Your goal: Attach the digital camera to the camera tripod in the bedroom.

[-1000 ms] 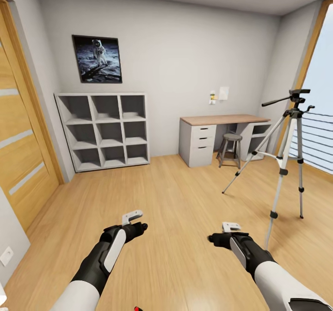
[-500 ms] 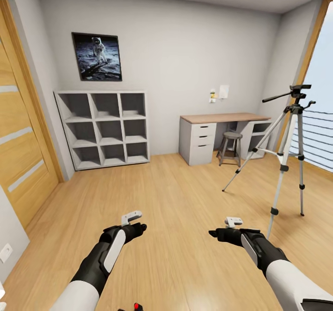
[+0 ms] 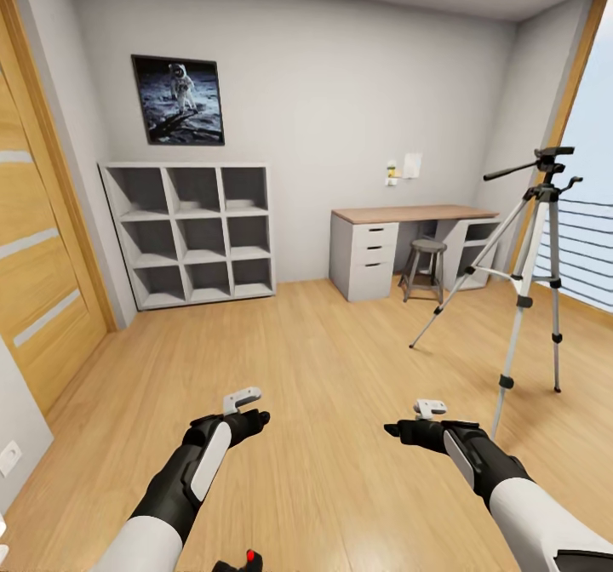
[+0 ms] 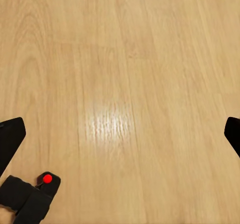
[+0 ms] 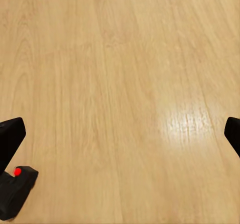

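Note:
The camera tripod (image 3: pixel 529 283) stands on the wood floor at the right, by the tall window; its silver legs are spread and its black pan head with the long handle is bare. The digital camera (image 3: pixel 244 562), small and black with a red dot on top, lies on the floor at the head view's lower edge, between my arms. It also appears in the left wrist view (image 4: pixel 29 196) and the right wrist view (image 5: pixel 15 191). My left gripper (image 3: pixel 252 421) and right gripper (image 3: pixel 402 431) hover open over bare floor, holding nothing, well short of the tripod.
White cube shelves (image 3: pixel 193 233) stand against the back wall under a moon-landing picture (image 3: pixel 179 100). A wooden-topped desk (image 3: pixel 413 248) with a grey round stool (image 3: pixel 425 269) is at the back right. A wooden door (image 3: pixel 38 265) lines the left wall. Open floor lies ahead.
The whole head view has shifted slightly, so the robot's camera moved. More of the digital camera now shows at the lower edge. Both grippers stay open and empty.

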Robot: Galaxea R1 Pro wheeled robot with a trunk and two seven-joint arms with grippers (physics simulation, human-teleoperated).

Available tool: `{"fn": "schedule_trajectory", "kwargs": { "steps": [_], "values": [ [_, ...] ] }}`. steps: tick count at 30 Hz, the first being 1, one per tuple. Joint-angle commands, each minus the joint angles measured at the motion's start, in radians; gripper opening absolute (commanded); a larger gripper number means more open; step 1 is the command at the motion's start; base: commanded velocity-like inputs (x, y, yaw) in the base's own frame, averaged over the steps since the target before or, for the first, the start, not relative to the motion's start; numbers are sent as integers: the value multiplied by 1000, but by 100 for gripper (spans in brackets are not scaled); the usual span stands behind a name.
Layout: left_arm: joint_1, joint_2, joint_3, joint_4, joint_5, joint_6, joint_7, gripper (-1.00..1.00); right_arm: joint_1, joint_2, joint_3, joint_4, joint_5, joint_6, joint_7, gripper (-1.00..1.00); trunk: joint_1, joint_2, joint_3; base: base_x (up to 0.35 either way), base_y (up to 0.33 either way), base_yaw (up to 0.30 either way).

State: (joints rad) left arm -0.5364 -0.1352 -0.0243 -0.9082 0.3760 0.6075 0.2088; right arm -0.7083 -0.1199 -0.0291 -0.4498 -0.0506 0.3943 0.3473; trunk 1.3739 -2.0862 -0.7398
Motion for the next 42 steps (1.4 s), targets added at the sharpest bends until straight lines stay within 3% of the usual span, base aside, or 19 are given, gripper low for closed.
{"fn": "schedule_trajectory", "kwargs": {
  "steps": [1, 42],
  "values": [
    [0, 0, -2, -1, 11, 3, 9, 100, 0, 0, -3, -1, -6, 8, 2, 100, 4, -8, -4, 0, 0, 0],
    [0, 0, -5, 9, 6, 4, 11, 100, 0, -1, -6, -1, -9, 14, 1, 100, 161, -295, -133, 0, 0, 0]
  ]
}}
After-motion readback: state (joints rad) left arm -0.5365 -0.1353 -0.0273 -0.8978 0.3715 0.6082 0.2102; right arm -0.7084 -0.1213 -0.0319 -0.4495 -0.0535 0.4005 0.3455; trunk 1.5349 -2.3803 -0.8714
